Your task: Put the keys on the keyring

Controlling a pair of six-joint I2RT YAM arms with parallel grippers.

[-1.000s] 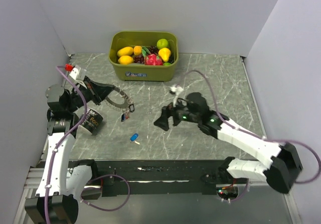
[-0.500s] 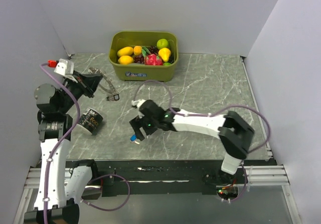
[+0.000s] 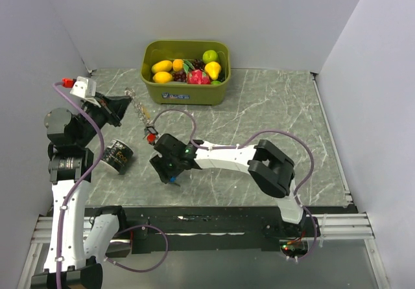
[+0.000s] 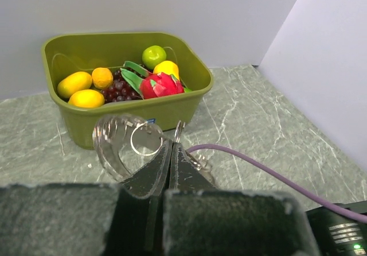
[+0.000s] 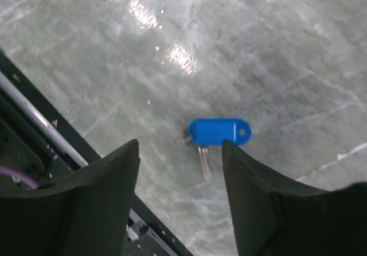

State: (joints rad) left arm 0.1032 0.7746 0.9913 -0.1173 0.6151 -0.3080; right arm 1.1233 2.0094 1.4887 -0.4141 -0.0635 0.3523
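far left, left arm raised over the table (image 3: 272, 107), left gripper (image 4: 171, 152) pressed together, pinching the keyring (image 3: 139, 111) at its upper end. the keyring hangs off the fingertips as a thin silvery chain, slanting down and to the right, clear of the table as far as the top view shows. small red bit (image 3: 150, 132) at its low end, too small to tell what it is. left wrist view: a metal ring and some clear plastic loops sit just left of the closed fingers, touching them.

below the left gripper, black can (image 3: 118, 156) lying on the table, white lettering on its side, not touched.

back centre, olive green bin (image 3: 186, 94) against the back wall, full of toy fruit (image 3: 198, 76): yellow, orange, green, a pink-red one, dark grapes.

centre front, right gripper (image 5: 180, 144) down low near the table's near edge, jaws spread. blue key (image 5: 219, 132) lies flat on the table between the two fingers, nearer the right one, neither finger touching it. it has a blue oval plastic head lying sideways and a short metal blade pointing toward the camera. in the top view only a blue speck shows under the gripper.

right arm reaches from its base at lower right all the way leftward across the front of the table. purple cable (image 3: 175, 115) loops above it.

the keyring and the blue key are well apart.
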